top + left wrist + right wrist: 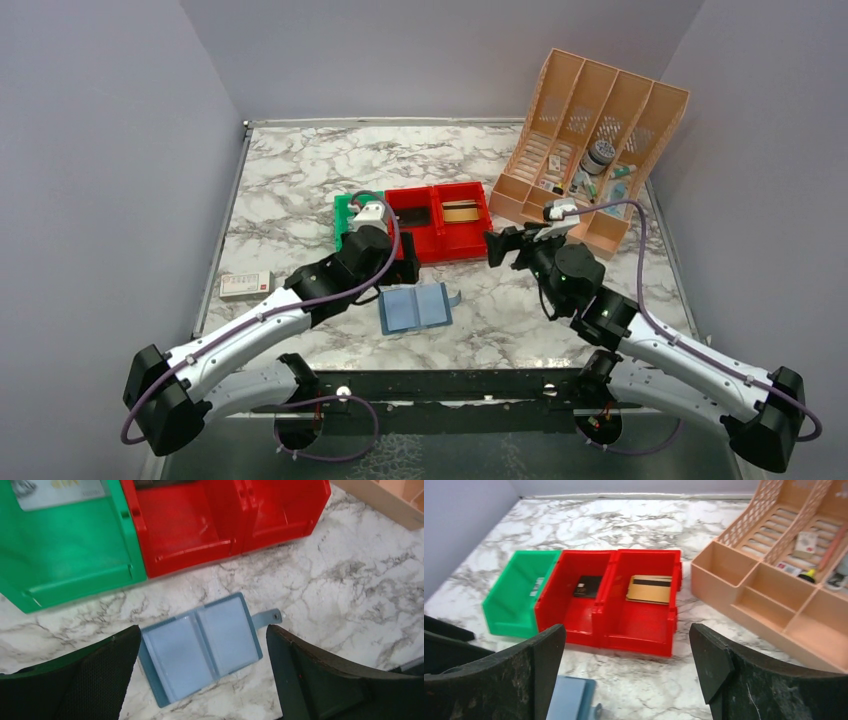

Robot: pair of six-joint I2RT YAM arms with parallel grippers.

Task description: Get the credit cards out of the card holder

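1. The blue card holder [200, 647] lay open and flat, near centre; its pockets looked empty. It was probably light and floppy, best pinched at an edge.
2. The left gripper [202, 632] hovered over it, and the right gripper [626, 630] was further right. Both were wide and empty.
3. Farther off, a tan-gold card [650, 588] lay in the right red bin [644, 642] and a pale grey card [55, 492] in the green bin [75, 545]. Both were likely thin, stiff and slick.

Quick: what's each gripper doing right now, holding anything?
Left gripper: open, holding nothing; the card holder lies spread open below it.
Right gripper: open, holding nothing.
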